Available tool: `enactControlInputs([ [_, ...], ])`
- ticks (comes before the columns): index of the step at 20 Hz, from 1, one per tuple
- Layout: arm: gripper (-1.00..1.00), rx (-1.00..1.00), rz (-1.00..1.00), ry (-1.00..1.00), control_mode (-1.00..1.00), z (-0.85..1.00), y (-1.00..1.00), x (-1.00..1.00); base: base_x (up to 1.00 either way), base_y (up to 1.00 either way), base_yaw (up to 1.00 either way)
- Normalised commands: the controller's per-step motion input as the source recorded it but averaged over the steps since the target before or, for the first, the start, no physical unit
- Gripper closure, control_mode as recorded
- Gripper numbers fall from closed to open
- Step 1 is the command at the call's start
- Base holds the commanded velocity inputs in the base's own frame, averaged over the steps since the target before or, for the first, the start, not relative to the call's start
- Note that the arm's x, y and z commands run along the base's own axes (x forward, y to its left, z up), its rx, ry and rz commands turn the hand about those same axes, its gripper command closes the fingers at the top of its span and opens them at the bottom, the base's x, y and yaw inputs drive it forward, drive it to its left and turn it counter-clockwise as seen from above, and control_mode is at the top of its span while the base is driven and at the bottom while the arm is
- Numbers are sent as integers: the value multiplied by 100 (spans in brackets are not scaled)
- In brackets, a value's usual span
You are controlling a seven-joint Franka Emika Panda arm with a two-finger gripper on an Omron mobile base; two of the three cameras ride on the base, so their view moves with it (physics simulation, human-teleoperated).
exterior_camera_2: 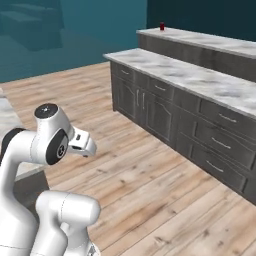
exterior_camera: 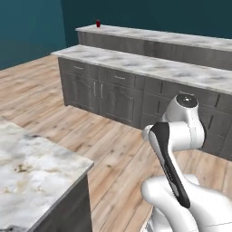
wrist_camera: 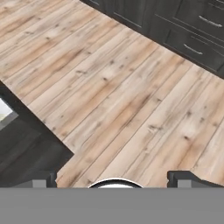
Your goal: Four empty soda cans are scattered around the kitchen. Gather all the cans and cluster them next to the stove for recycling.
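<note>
Right now my fingers stand spread as wide as they go, released, one dark tip at the lower left of the hand view and the other at the lower right; my gripper holds nothing and touches nothing; between the tips lies only the wooden floor, pale planks running diagonally across the frame. At the left edge of that same view sits the dark side of a cabinet; along the upper right run dark drawer fronts with silver pulls.

From the left base view, a red soda can stands upright at the top of the frame, left of centre, on the raised back counter, close to that counter's left end; it is well apart from me. In the right base view the same can shows at the top, right of centre, on that same high ledge; below and in front of it runs the lower marble counter over grey cabinets. A marble island corner fills the lower left of the left base view; my white arm rises at the lower right there.
</note>
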Motion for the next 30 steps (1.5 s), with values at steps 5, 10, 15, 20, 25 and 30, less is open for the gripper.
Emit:
enactControlInputs([
  [5, -100, 0, 0, 0, 100, 0, 0, 0, 45, -43, 25],
  [10, -100, 0, 0, 0, 100, 0, 0, 0, 35, -50, 24],
  [15, -100, 0, 0, 0, 100, 0, 0, 0, 38, -39, 31],
  [20, -100, 0, 0, 0, 100, 0, 0, 0, 35, -42, 31],
  [25, -100, 0, 0, 0, 100, 0, 0, 0, 43, -63, 21],
  [30, -100, 0, 0, 0, 100, 0, 0, 0, 30, -39, 33],
])
